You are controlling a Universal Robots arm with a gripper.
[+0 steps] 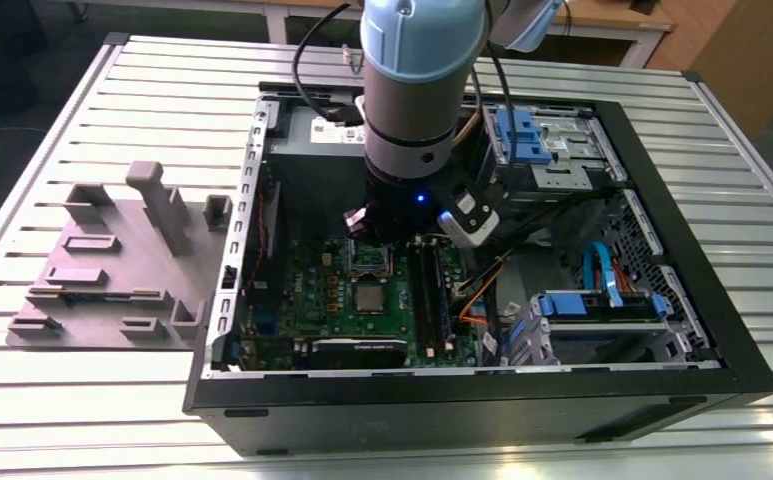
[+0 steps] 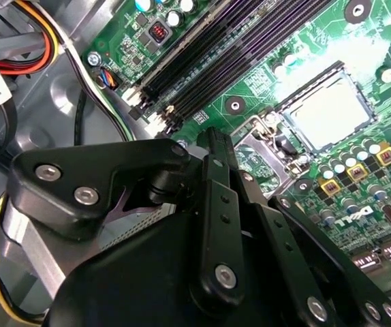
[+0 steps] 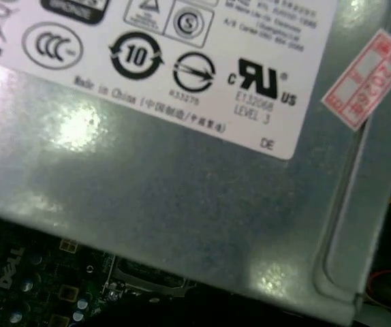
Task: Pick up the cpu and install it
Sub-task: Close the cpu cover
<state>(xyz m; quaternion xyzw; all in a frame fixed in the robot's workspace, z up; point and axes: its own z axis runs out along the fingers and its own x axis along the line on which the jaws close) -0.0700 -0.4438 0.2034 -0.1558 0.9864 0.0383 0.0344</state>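
Cpu: we record it lying flat, silvery top up, in the middle of the motherboard, just beside a metal frame with a dark centre. End effector: hangs over the motherboard near that frame, clear of the cpu; it is together. Memory slots: on the motherboard, beside the cpu. Case: around the motherboard, on the bench. Grey fixture: off the motherboard, outside the case.
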